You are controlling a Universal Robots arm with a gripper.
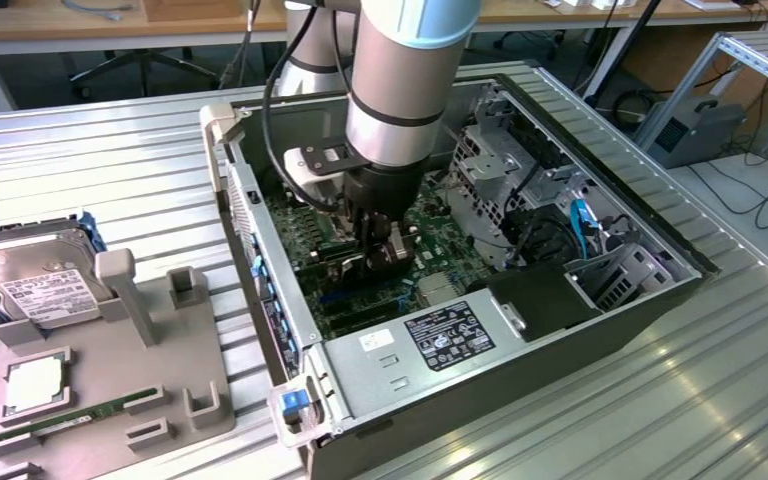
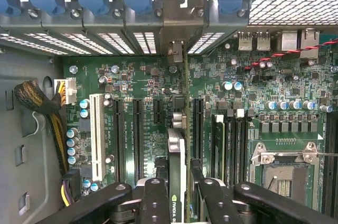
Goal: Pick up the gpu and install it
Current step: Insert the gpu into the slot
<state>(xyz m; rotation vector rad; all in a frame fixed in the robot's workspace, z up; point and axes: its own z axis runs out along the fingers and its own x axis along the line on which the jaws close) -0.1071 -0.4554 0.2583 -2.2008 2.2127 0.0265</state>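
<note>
From my wrist camera the fingers (image 2: 177, 195) are clamped on the gpu (image 2: 176, 145), held edge-on, long axis running 12-to-6 toward the case's rear slot bracket (image 2: 177, 20), right over the motherboard (image 2: 132, 129) slots.

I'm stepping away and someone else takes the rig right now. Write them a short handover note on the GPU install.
Gripper: shut on the gpu, held edge-on between the fingers, inside the open PC case.
GPU: upright over the motherboard, its bracket end up at the rear slot openings. Whether the card is down in an expansion slot cannot be told.
Done: the card is picked up and carried into the case.
Left: confirm it is seated, then release.
Parts tray beside the case holds the hard drive.
</note>
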